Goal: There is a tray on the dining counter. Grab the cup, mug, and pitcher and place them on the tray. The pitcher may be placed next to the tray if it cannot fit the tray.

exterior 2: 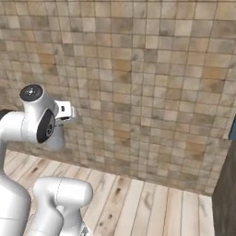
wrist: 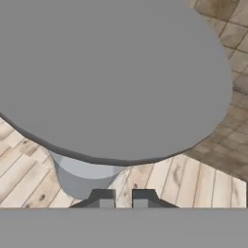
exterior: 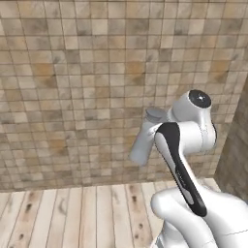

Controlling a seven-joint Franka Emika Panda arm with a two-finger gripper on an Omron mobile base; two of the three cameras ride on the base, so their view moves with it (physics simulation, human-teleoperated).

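The grey pitcher (wrist: pixel 111 82) looms very close in the hand view, its broad round end toward the camera and its body (wrist: pixel 80 177) narrowing down to the fingertips. My gripper (wrist: pixel 122 199) is shut on the pitcher, the two dark tips nearly together. In the left base view the pitcher (exterior: pixel 143 140) hangs tilted in the air beside the raised arm, well above the floor. The tray, the dining counter, the cup and the mug are out of view.
A brown tiled wall (exterior: pixel 72 87) stands straight ahead, with pale wooden floor boards (exterior: pixel 72 213) below it. A shaded side (exterior 2: pixel 225 193) wall rises at the right edge. The arm's elbow (exterior: pixel 193 126) is folded high in front of the base.
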